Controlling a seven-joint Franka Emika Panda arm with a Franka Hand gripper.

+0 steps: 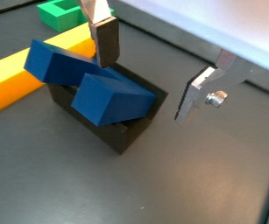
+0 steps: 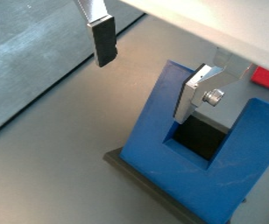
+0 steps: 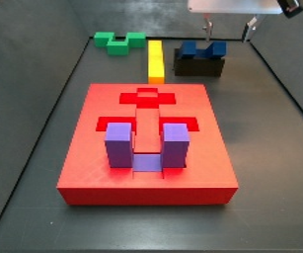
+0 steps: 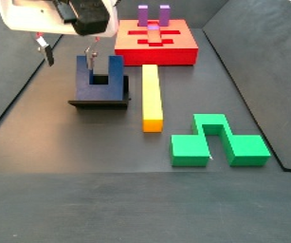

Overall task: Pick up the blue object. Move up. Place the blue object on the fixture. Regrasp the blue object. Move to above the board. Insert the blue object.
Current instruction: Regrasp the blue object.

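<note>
The blue object leans tilted on the black fixture, a dark blue U with its prongs up in a side view. In a wrist view its U face fills much of the frame's right half. My gripper is open, with nothing between the fingers. One finger hangs beside the block and the other finger stands well apart. In both side views the gripper hovers just above the blue object and fixture. The red board lies apart from them.
A purple U-shaped block sits in the board's recess. A yellow bar lies beside the fixture, a green block beyond it. Dark walls border the floor.
</note>
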